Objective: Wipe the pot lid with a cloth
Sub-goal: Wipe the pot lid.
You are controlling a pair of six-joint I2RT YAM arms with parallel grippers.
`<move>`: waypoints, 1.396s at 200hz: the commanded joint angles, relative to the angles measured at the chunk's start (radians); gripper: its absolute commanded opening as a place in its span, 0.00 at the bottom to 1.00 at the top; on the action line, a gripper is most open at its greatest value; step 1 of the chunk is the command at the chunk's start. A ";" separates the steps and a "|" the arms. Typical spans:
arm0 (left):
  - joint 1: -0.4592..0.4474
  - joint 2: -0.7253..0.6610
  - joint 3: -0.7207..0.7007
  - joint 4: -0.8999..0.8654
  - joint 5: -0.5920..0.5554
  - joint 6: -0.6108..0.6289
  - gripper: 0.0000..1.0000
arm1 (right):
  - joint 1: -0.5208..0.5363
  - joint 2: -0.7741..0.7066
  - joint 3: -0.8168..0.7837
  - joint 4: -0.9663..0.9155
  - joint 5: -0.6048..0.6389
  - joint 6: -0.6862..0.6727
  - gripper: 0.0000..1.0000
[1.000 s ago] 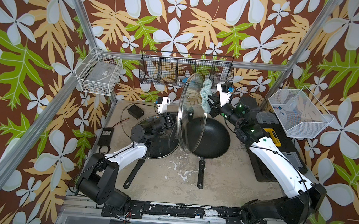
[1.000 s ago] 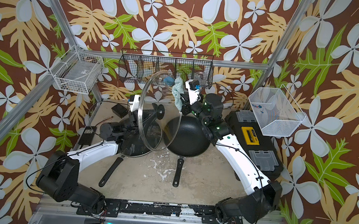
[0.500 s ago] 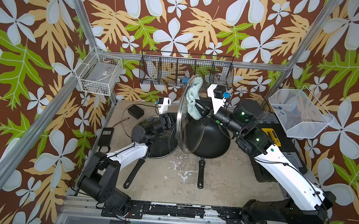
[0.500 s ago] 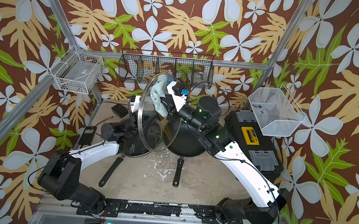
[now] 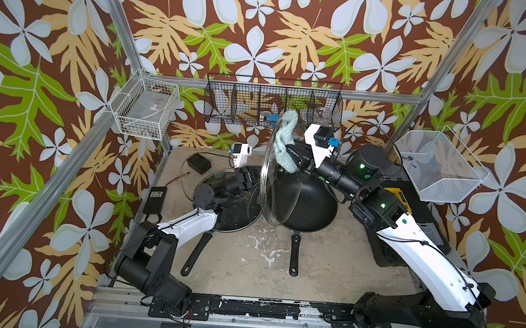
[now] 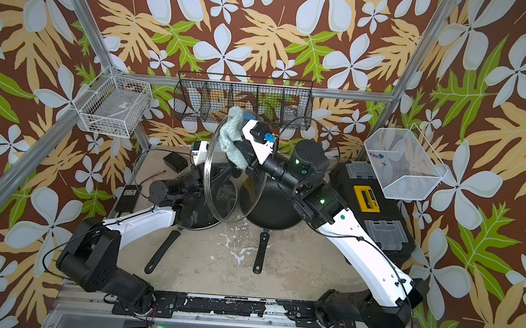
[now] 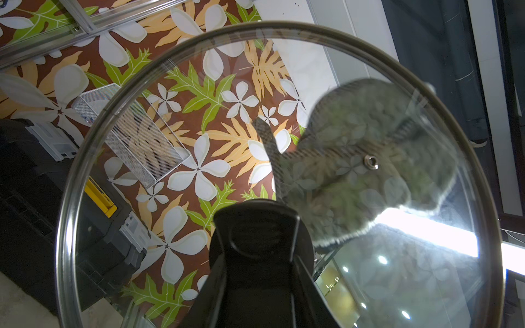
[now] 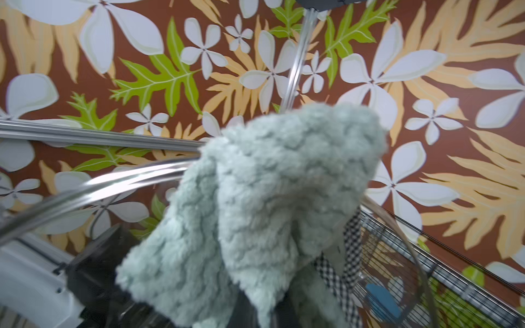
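Note:
A round glass pot lid (image 5: pixel 267 196) (image 6: pixel 221 196) stands on edge above the table. My left gripper (image 5: pixel 252 179) (image 6: pixel 201 179) (image 7: pixel 260 255) is shut on its black knob (image 7: pixel 261 227). The pale teal cloth (image 5: pixel 283 144) (image 6: pixel 231 140) (image 8: pixel 270 198) is bunched in my shut right gripper (image 5: pixel 294 154) (image 6: pixel 241 152) and lies against the upper part of the lid's far face. In the left wrist view the cloth (image 7: pixel 369 164) shows through the glass, covering the steam vent. The cloth hides the right gripper's fingertips in its own wrist view.
A black pan (image 5: pixel 306 202) sits under the lid, handle toward the front. A second pan (image 5: pixel 236 216) lies beneath my left arm. A black toolbox (image 5: pixel 410 210) stands at the right. Wire baskets (image 5: pixel 145 109) (image 5: pixel 272 105) (image 5: pixel 439 164) hang on the frame. A power adapter (image 5: pixel 155 195) lies at the left.
My right arm has swung the cloth leftward from beside the lid's top edge onto its glass face. The left gripper has kept the lid upright in the same place.

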 commanded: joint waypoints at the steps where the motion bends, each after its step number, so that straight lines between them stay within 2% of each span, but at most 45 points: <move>1: -0.001 -0.012 0.005 0.240 -0.037 0.006 0.00 | -0.057 0.036 0.025 0.010 0.058 0.061 0.00; 31: -0.001 -0.028 0.004 0.240 -0.036 0.006 0.00 | -0.137 0.091 0.019 -0.003 0.071 0.105 0.00; 64: -0.001 -0.043 0.005 0.230 -0.033 0.014 0.00 | -0.173 0.086 -0.081 0.038 0.097 0.148 0.00; 124: 0.001 -0.027 0.011 0.239 -0.037 0.005 0.00 | -0.173 -0.045 -0.311 0.054 0.094 0.163 0.00; 161: 0.001 -0.026 0.013 0.240 -0.043 0.003 0.00 | -0.163 -0.153 -0.448 0.031 0.027 0.184 0.00; 191: 0.001 -0.024 0.016 0.234 -0.047 0.005 0.00 | -0.087 -0.234 -0.520 -0.018 0.010 0.153 0.00; 218: 0.002 -0.021 0.018 0.227 -0.048 0.008 0.00 | 0.028 -0.281 -0.543 -0.054 0.041 0.117 0.00; 259: 0.002 -0.009 0.017 0.222 -0.045 0.014 0.00 | 0.193 -0.288 -0.477 -0.047 0.049 0.103 0.00; 279: 0.004 -0.004 0.018 0.223 -0.045 0.014 0.00 | 0.243 -0.272 -0.421 -0.037 0.042 0.094 0.00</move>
